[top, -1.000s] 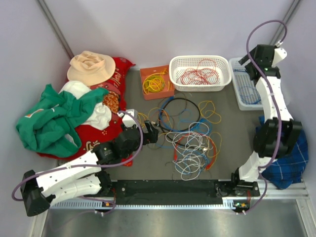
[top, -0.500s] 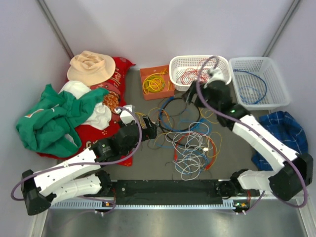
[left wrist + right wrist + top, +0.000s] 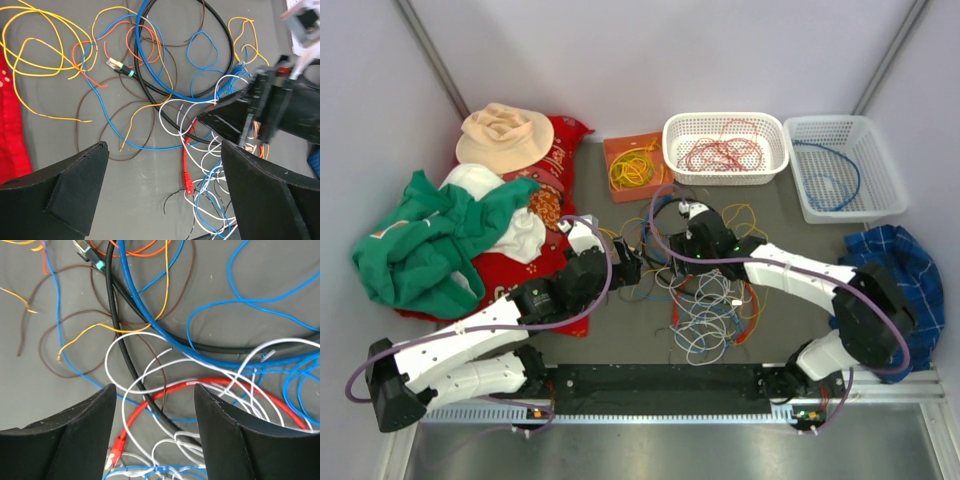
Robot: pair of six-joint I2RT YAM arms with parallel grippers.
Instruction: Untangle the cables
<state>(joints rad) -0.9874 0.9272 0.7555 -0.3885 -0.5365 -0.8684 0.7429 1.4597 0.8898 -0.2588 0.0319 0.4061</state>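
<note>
The cables (image 3: 715, 290) lie tangled on the grey table: blue, red, orange, yellow, white, brown and black wires, looped over one another. My left gripper (image 3: 625, 268) hovers open over the tangle's left side; in its wrist view the wide-apart fingers (image 3: 65, 195) flank a red cable's plug (image 3: 187, 182). My right gripper (image 3: 680, 242) reaches in from the right, close to the left one. Its jaws stand partly open over a red cable (image 3: 150, 407), a black cable (image 3: 125, 360) and white loops, gripping none of them.
A white basket (image 3: 720, 178) with red cables and an orange box (image 3: 611, 165) with yellow ones stand at the back. A second white basket (image 3: 855, 210) holds a blue cable. Clothes (image 3: 430, 250) and a hat (image 3: 505, 135) lie heaped at the left, a blue checked cloth (image 3: 905, 275) at the right.
The right arm swung from the far-right basket down to the middle of the tangle, its jaws narrowing. The left gripper held its place and stayed open.
</note>
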